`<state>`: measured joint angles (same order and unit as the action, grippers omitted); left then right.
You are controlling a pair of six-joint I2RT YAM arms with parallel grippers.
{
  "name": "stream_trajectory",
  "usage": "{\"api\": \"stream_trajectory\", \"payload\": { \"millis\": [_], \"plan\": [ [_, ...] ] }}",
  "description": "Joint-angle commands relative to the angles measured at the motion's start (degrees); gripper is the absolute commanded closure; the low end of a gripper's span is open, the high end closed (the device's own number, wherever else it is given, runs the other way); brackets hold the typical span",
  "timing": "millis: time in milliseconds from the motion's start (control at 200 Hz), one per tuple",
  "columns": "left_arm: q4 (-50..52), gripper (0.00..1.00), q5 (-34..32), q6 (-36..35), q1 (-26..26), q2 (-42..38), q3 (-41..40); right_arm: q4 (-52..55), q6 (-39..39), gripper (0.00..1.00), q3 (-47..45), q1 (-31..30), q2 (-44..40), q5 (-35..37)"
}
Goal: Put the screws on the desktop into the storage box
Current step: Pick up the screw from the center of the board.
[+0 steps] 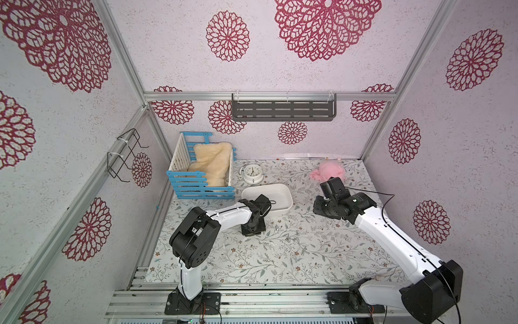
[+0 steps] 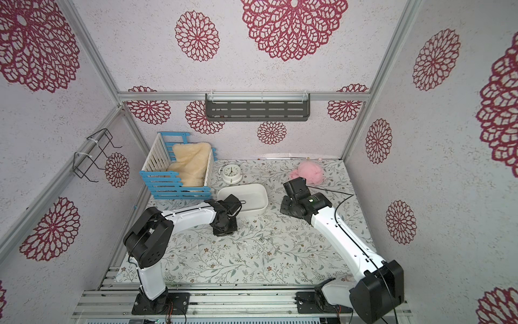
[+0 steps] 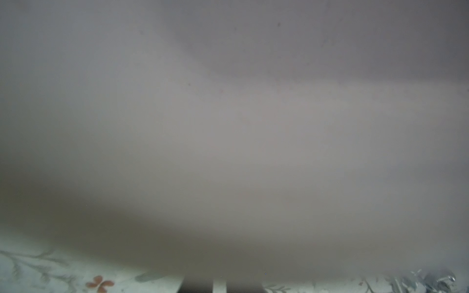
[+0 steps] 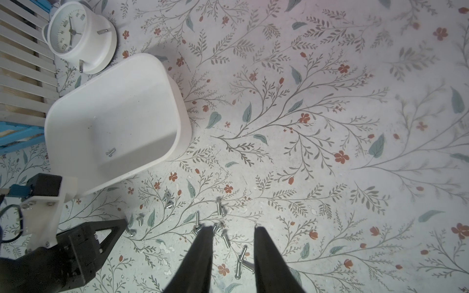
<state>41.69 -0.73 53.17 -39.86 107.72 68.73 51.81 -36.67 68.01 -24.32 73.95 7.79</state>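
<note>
The white storage box (image 1: 281, 188) (image 4: 162, 76) sits on the vine-printed desktop (image 1: 252, 261), with one screw (image 4: 111, 152) inside it. Several screws (image 4: 225, 239) (image 1: 291, 239) lie loose on the desktop in front of the box. My left gripper (image 1: 253, 231) (image 4: 124, 223) is down at the desktop beside the box's near wall. Its jaws are shut, and a screw (image 4: 130, 231) lies right at its tip. Whether anything is pinched does not show. In the left wrist view the box wall (image 3: 228, 126) fills the frame. My right gripper (image 4: 233, 228) (image 1: 325, 207) hangs open above the screws, holding nothing.
A round white clock (image 1: 252, 174) stands just behind the box. A blue-and-white slatted crate (image 1: 201, 190) with a cream fleece is at the back left. A pink plush (image 1: 329, 169) lies at the back right, behind my right wrist.
</note>
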Motion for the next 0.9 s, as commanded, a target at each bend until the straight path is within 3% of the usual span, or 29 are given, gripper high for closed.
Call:
{"api": "stream_trajectory", "payload": {
  "millis": [0, 270, 460, 635, 896],
  "plan": [
    [2.7, 0.88, -0.1, -1.3, -0.9, -3.8, -0.3, -1.0, -0.8, 0.69, 0.1, 0.2, -1.2, -0.3],
    [8.6, 0.86, -1.2, -3.3, -0.9, -10.8, 0.6, -1.4, -0.9, 0.69, 0.3, 0.2, -0.7, -1.0],
    [15.3, 0.84, -3.6, -7.0, -0.7, -13.2, 7.6, -1.1, -1.0, 0.69, 0.9, 0.2, -0.6, -1.0],
    [20.2, 0.84, -5.9, -11.1, 1.2, -9.2, 20.6, -0.5, -1.0, 0.69, 0.6, 0.1, -0.8, -0.5],
    [20.4, 0.84, -4.7, -14.5, 6.0, 3.5, 36.0, -0.9, -1.1, 0.69, -0.5, 0.2, -1.2, -0.7]
  ]
}}
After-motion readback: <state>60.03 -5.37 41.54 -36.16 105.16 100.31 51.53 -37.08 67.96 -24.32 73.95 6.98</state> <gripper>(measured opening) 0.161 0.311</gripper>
